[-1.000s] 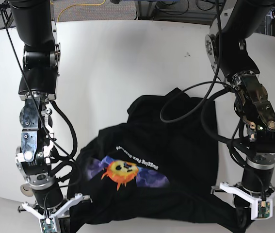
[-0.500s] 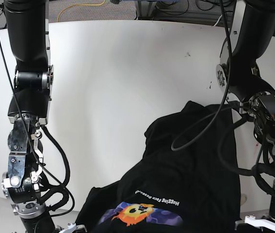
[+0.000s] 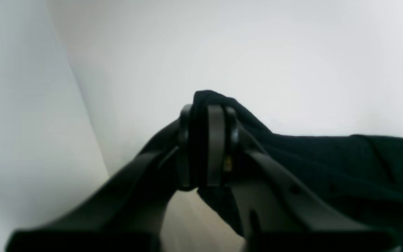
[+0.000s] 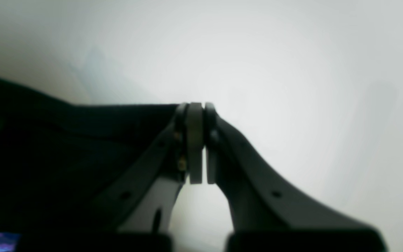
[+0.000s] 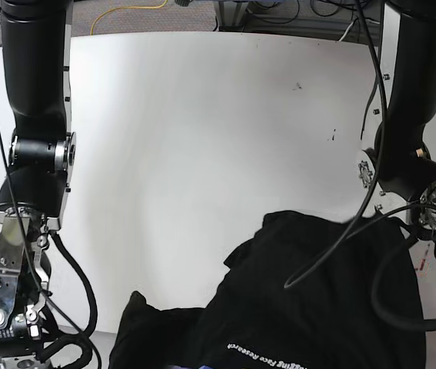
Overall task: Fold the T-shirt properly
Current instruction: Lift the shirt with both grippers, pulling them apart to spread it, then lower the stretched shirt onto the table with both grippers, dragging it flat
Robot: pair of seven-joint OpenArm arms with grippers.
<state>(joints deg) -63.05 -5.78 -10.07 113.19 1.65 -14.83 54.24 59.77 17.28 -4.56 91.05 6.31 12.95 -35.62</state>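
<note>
The black T-shirt (image 5: 317, 300) hangs bunched over the near part of the white table (image 5: 187, 138). The left gripper (image 3: 206, 147) is clamped on its fabric, and the right gripper (image 4: 197, 143) pinches its edge, probably to spread it flat.

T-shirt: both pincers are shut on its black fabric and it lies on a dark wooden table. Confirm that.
Not quite. The table is white, not dark wood, as the base view shows. The rest holds: the left pincer and the right pincer are each shut on the black T-shirt.
</note>
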